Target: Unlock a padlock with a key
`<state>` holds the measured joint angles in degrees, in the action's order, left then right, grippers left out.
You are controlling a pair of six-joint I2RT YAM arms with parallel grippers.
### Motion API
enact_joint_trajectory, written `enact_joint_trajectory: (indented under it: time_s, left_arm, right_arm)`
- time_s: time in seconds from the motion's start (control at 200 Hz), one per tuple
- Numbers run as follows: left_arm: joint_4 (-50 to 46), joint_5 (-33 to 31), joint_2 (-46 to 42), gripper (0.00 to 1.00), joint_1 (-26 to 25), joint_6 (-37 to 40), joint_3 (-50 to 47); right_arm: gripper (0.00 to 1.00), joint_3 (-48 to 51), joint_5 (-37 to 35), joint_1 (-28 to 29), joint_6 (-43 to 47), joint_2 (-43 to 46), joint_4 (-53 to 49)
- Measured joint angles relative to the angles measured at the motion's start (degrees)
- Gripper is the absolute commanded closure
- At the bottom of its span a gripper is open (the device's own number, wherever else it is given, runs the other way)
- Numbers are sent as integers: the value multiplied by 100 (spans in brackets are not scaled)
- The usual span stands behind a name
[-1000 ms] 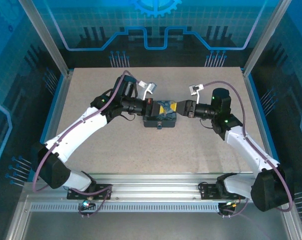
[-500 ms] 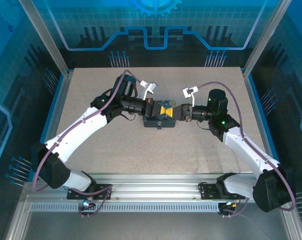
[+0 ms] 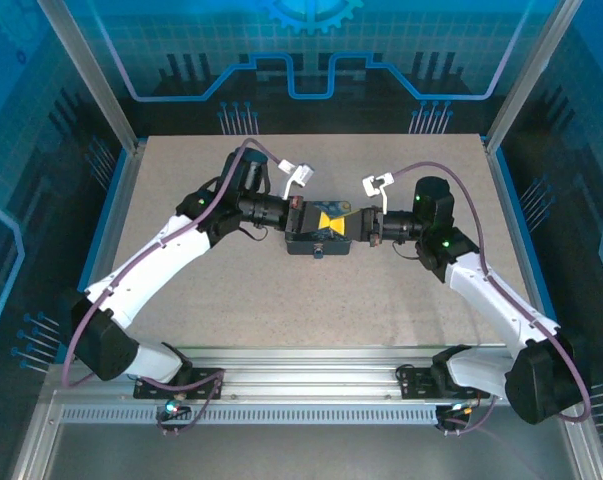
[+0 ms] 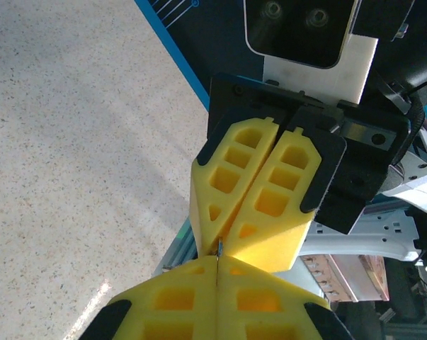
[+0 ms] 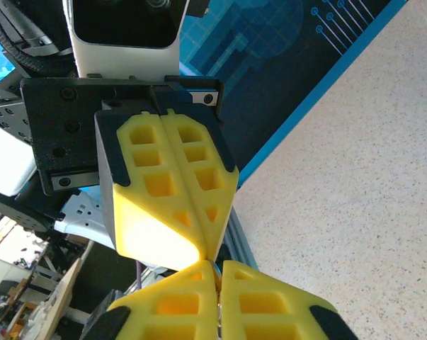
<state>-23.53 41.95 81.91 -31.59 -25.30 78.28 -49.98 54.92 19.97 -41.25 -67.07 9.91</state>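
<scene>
Key [image 4: 218,246] at left end effector [image 4: 217,263] tip (tin [image 3: 301,243] beneath, overhead)

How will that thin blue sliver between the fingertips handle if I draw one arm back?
The key shows as a thin edge where the shut left end effector meets the shut right end effector: probably stiff and light. With so little gripped, it may twist or slip free.

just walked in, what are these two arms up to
The two arms meet tip to tip over the blue painted tin box in the middle of the table. The left gripper and the right gripper are both shut, yellow fingertips touching. A thin bluish sliver, probably the key, sits pinched in the seam of the left gripper's fingers right where the tips meet. It looks like a handover or regrip.
</scene>
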Motion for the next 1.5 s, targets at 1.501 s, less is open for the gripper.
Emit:
enact_joint_trajectory:
  time_s: [1.501]
  left_arm:
    - [1097,295,-188,75,219,-632,-540]
  right_arm:
    - [100,50,-501,59,31,223,11]
